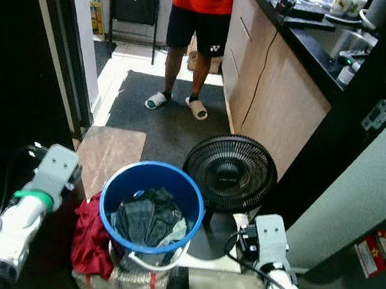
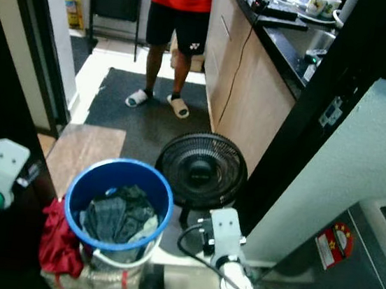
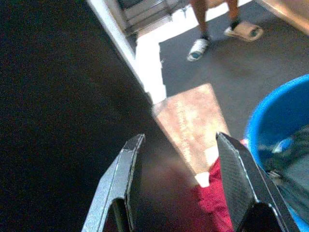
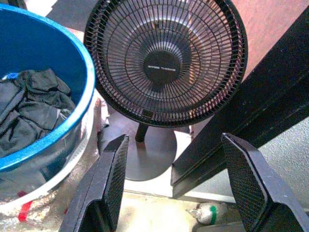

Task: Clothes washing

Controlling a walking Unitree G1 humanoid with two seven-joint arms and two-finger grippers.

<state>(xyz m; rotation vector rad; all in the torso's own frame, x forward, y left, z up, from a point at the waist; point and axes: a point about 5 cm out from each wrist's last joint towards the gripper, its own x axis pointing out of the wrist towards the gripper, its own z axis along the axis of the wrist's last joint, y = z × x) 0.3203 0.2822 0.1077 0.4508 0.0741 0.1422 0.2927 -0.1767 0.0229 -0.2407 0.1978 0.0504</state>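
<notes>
A blue bucket [image 1: 111, 192] stands on a woven bag just ahead of me, holding dark grey clothes [image 1: 149, 217]. A red cloth [image 1: 91, 239] lies at its left side on the bag below. My left gripper [image 3: 181, 159] is open, with nothing between its fingers, and hovers left of the bucket above the red cloth [image 3: 217, 200]. My right gripper [image 4: 176, 162] is open too, held low to the right of the bucket [image 4: 46, 92], facing the fan. Both wrists [image 1: 56, 167] [image 1: 269, 240] sit at the bucket's sides.
A black floor fan [image 1: 229, 173] stands right behind the bucket. A person [image 1: 194, 18] in a red shirt and sandals stands on the dark mat further ahead. Wooden cabinets with a black counter [image 1: 304, 45] run along the right; a dark doorway [image 1: 11, 80] is on the left.
</notes>
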